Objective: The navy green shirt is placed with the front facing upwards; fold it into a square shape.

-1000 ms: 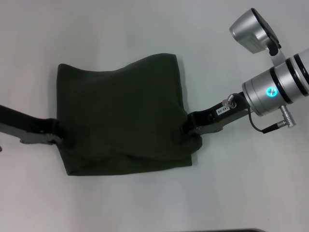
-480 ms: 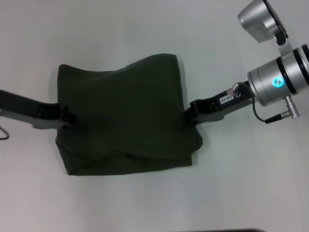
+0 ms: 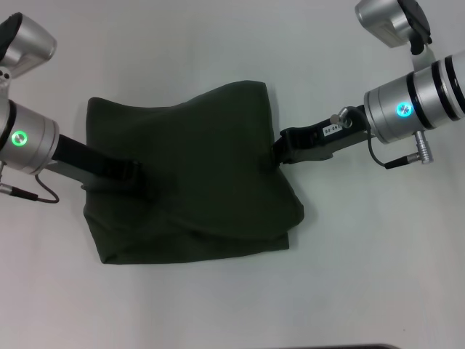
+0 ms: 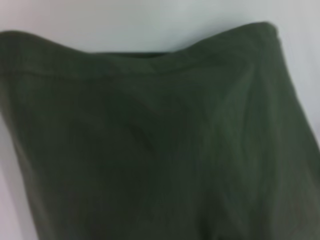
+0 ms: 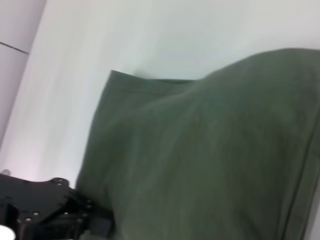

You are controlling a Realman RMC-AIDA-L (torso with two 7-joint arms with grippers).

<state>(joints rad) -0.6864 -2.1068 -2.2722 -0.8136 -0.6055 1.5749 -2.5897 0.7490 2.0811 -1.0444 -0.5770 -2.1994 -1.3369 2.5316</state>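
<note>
Since the earlier frame, left gripper (image 3: pixel 142 178) has moved inward onto the navy green shirt (image 3: pixel 192 171); right gripper (image 3: pixel 279 153) has risen slightly at its right edge. I cannot tell if either one grasps cloth; the fingertips seem hidden. Folded, plain side up, it lies on the white table (image 3: pixel 218 43).

A plain white tabletop (image 3: pixel 218 305) is seen under even overhead light; a paler panel (image 5: pixel 15 65) with a dark seam is glimpsed beyond its edge.
</note>
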